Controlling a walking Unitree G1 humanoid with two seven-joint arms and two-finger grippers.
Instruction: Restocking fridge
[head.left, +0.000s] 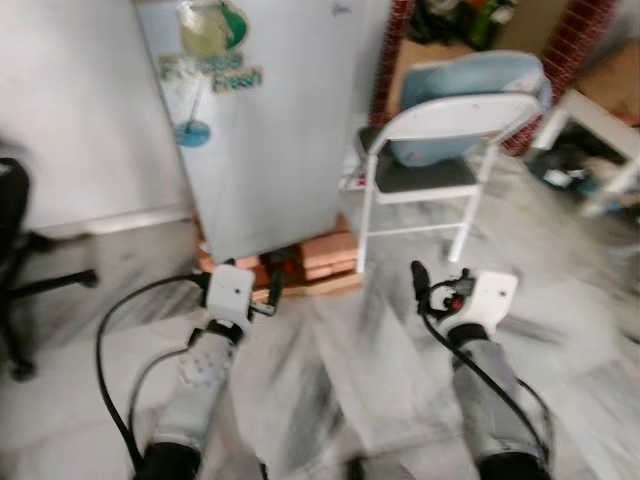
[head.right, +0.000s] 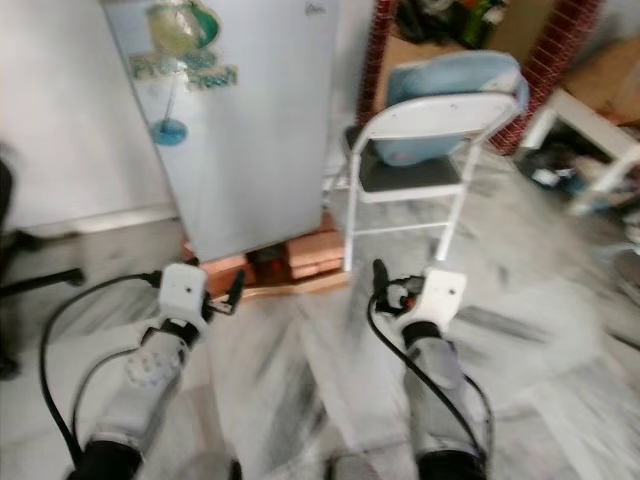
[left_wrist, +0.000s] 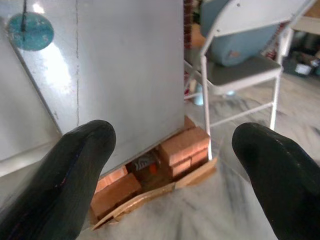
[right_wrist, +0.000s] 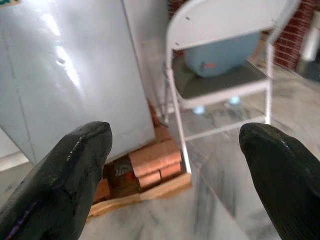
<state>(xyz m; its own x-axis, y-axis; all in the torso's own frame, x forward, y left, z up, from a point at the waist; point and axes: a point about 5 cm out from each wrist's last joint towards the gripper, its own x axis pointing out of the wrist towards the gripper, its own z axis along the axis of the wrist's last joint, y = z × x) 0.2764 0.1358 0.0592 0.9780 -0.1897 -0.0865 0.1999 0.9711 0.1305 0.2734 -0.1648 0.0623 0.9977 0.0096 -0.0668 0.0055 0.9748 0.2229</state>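
The pale fridge (head.left: 270, 120) stands ahead with its door closed and stickers on the upper front. It rests on red bricks (head.left: 325, 255) and a wooden board. My left gripper (head.left: 272, 285) hovers high over the marble floor well short of the fridge, open and empty; in the left wrist view its fingers (left_wrist: 75, 175) frame the bricks. My right gripper (head.left: 425, 280) is also open and empty, held over the floor in front of the folding chair (head.left: 440, 180); its fingers (right_wrist: 70, 175) are spread wide in the right wrist view.
The white folding chair stands right of the fridge with a light blue tub (head.left: 470, 100) on its seat. A black office chair (head.left: 20, 270) is at the far left. A white low table (head.left: 600, 120) and clutter sit at the right, red brick pillars (head.left: 390, 50) behind.
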